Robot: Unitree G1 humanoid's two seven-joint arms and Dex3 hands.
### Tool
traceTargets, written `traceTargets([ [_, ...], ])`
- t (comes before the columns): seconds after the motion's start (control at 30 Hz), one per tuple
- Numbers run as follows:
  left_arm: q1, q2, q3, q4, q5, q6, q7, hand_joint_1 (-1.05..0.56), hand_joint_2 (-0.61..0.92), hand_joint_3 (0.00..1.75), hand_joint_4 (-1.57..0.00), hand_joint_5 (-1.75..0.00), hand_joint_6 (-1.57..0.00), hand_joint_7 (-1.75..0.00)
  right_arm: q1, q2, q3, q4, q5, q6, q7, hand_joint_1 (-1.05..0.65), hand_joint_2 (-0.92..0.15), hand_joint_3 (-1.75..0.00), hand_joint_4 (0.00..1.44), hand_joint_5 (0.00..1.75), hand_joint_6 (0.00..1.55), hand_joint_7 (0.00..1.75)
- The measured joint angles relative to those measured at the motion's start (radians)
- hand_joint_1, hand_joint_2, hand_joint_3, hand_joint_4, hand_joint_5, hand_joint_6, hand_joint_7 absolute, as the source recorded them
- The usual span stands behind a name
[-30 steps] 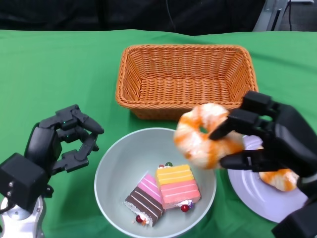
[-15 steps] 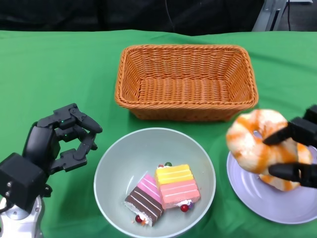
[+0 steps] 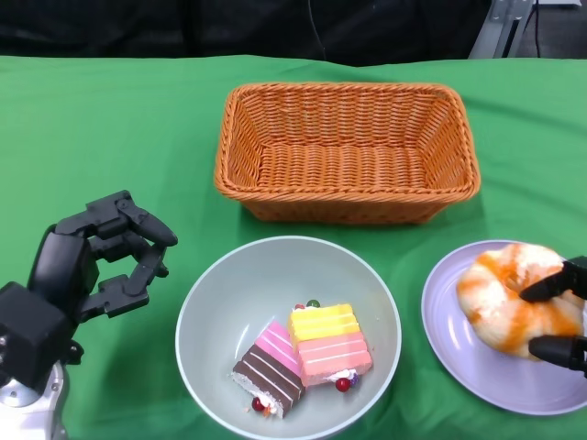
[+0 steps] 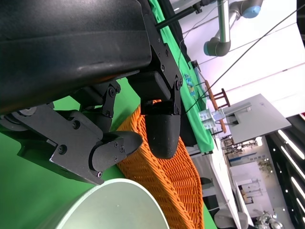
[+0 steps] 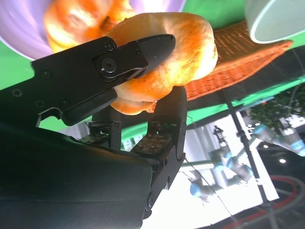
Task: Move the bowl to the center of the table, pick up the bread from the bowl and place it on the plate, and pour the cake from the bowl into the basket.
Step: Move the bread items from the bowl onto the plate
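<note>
Holding the bread [image 3: 503, 299] above the plate [image 3: 459, 353], my right robot hand [image 3: 561, 316] hasn't let go. My left robot hand [image 3: 96, 261] waits empty, fingers apart, beside the bowl [image 3: 206, 307]; cake [image 3: 307, 356] not yet poured into the basket [image 3: 347, 151].

I see the bowl [image 3: 288, 335] in front of the basket [image 3: 347, 151], cake [image 3: 307, 357] inside it. The plate [image 3: 500, 367] sits right of it, bread [image 3: 504, 298] probably resting on it.

Robotics lab or test hall. Table under green cloth [image 3: 110, 119], staged like a demo surface. Right wrist view: blue-jointed industrial robot arm [image 5: 224, 164] behind, bright white floor. Left wrist view: second grey robot arm [image 4: 224, 28] overhead, hanging cables, small wooden stool [image 4: 218, 98], open hall with ceiling lights.
</note>
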Motion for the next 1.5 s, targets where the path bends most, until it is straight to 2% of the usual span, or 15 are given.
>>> traceTargets([
  [0.4, 0.002, 0.0, 0.007, 0.0, -0.004, 0.001, -0.004, -0.03, 0.64, 0.85, -0.76, -1.53, -0.82, -1.18, -0.005, 0.0, 0.035, 0.06, -0.029, -0.006, -0.037, -0.13, -0.85, -0.06, 0.79, 1.4, 0.89, 0.8],
  [0.73, 0.003, -0.001, 0.006, -0.001, -0.004, 0.0, -0.004, -0.03, 0.64, 0.87, -0.78, -1.53, -0.82, -1.19, -0.056, 0.0, 0.116, 0.099, -0.105, 0.0, -0.069, -0.15, -0.87, -0.02, 0.82, 1.32, 0.95, 0.68],
  [0.93, 0.006, -0.001, 0.005, -0.009, -0.003, 0.0, -0.004, -0.02, 0.63, 0.88, -0.78, -1.53, -0.82, -1.2, -0.113, -0.003, 0.187, 0.153, -0.216, 0.03, -0.184, -0.12, -0.86, -0.01, 0.86, 1.3, 1.0, 0.63],
  [1.07, 0.01, 0.0, 0.005, -0.01, 0.0, -0.004, -0.004, -0.02, 0.62, 0.89, -0.78, -1.53, -0.82, -1.21, -0.142, -0.005, 0.235, 0.195, -0.258, 0.044, -0.238, -0.14, -0.87, -0.01, 0.84, 1.32, 1.01, 0.6],
  [1.23, 0.016, 0.0, 0.005, -0.014, 0.001, -0.005, -0.004, -0.02, 0.62, 0.9, -0.78, -1.53, -0.82, -1.21, -0.163, -0.018, 0.278, 0.205, -0.279, 0.085, -0.253, -0.15, -0.87, 0.0, 0.78, 1.42, 1.04, 0.51],
  [1.5, 0.023, 0.002, 0.006, -0.026, 0.002, -0.007, -0.004, -0.03, 0.61, 0.91, -0.77, -1.54, -0.82, -1.22, -0.164, -0.024, 0.322, 0.204, -0.28, 0.108, -0.274, -0.16, -0.87, 0.0, 0.81, 1.32, 1.06, 0.44],
])
